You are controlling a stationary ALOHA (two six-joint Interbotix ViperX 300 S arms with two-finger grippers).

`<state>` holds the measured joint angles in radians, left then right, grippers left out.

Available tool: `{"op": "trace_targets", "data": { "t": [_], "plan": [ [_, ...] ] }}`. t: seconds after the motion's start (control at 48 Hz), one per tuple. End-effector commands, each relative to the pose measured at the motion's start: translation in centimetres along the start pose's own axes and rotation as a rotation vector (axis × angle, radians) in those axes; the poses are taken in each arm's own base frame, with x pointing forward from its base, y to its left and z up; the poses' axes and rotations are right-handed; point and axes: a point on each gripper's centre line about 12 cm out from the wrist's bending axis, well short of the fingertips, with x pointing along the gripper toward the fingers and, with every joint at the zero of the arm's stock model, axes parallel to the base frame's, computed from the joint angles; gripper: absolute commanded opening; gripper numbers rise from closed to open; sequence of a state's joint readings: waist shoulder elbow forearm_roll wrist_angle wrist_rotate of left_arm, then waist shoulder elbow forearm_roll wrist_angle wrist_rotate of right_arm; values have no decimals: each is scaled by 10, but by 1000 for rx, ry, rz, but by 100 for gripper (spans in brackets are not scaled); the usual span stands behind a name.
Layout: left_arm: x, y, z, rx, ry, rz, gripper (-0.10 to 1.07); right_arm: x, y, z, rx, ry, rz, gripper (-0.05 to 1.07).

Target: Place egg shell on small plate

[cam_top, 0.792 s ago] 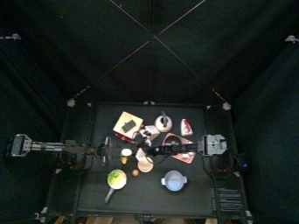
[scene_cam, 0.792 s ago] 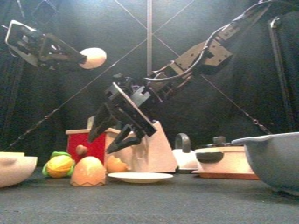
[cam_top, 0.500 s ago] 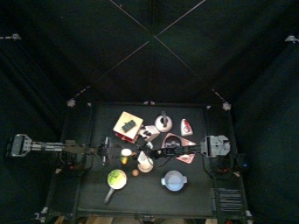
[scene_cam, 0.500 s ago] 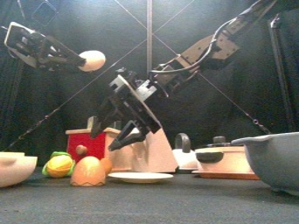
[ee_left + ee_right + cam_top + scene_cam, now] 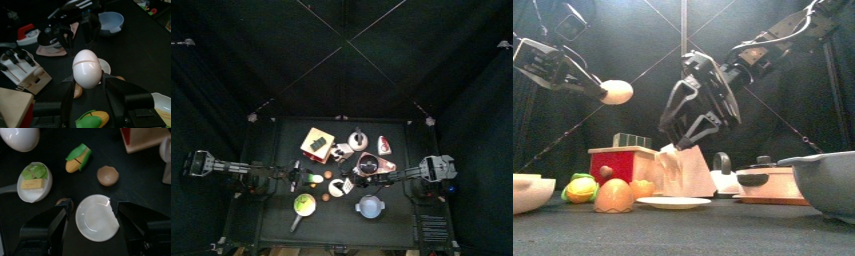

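My left gripper is shut on a white egg shell and holds it high above the table's left part. In the left wrist view the egg shell stands upright between the jaws. The small white plate lies on the table at the front middle. It also shows in the right wrist view. My right gripper hangs open and empty above the plate, and the plate lies between its jaws in the right wrist view.
A red box, a brown egg, a green-yellow corn piece and a white frying pan with food lie left of the plate. A grey-blue bowl and a pan stand at the right.
My left gripper has come down a little with the egg shell. My right gripper has risen and moved to the right, away from the plate's left side.
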<state>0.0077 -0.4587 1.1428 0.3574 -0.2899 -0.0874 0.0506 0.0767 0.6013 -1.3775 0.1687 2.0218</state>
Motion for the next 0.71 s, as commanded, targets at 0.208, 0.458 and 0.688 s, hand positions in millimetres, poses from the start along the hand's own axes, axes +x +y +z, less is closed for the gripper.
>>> {"op": "trace_targets", "data": {
  "t": [0.208,0.458,0.688],
  "plan": [
    [51,7,17,-210,13,29,73,-20,-2,-1,81,-4,8,94],
    [73,3,8,-396,66,67,73,-36,-8,-11,133,12,8,94],
    [66,9,22,-484,48,96,72,-51,-20,-19,186,11,-26,94]
  ]
}}
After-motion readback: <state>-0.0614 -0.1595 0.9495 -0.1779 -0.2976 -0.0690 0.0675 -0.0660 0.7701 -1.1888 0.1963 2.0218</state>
